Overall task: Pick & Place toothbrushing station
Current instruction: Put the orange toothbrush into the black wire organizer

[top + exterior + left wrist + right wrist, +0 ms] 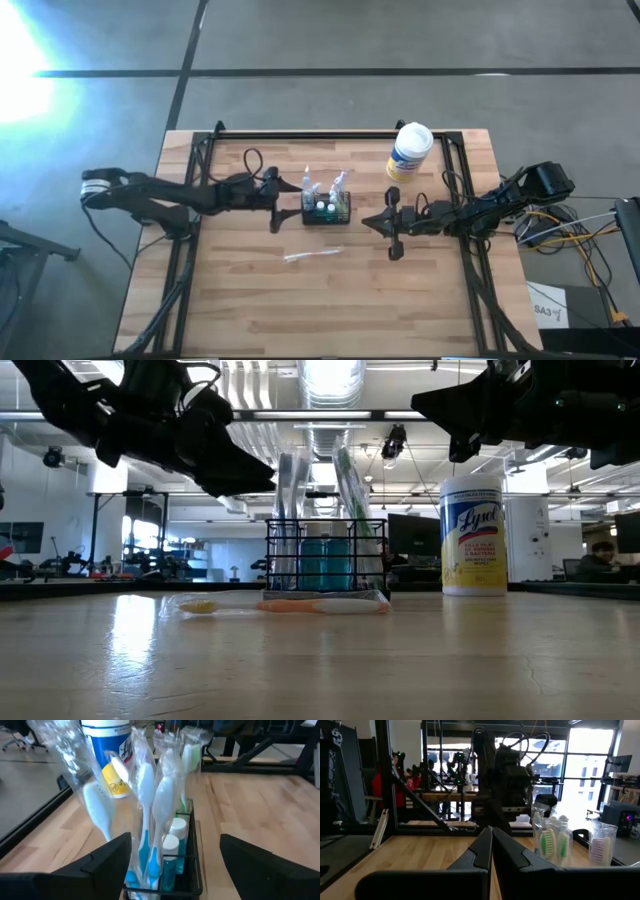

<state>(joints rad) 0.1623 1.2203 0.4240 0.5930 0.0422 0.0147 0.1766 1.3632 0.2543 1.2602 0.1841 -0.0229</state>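
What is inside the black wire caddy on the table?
The caddy holds several toothbrushes in clear wrappers, standing upright, and two small bottles of blue liquid with white caps. The brush handles' lower ends and the caddy's floor are hidden by its contents.

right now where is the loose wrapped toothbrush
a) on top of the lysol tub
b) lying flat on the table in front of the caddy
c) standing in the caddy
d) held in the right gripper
b: the loose wrapped toothbrush lies flat on the table, apart from the black wire caddy, and neither gripper touches it; the low view shows it flat too.
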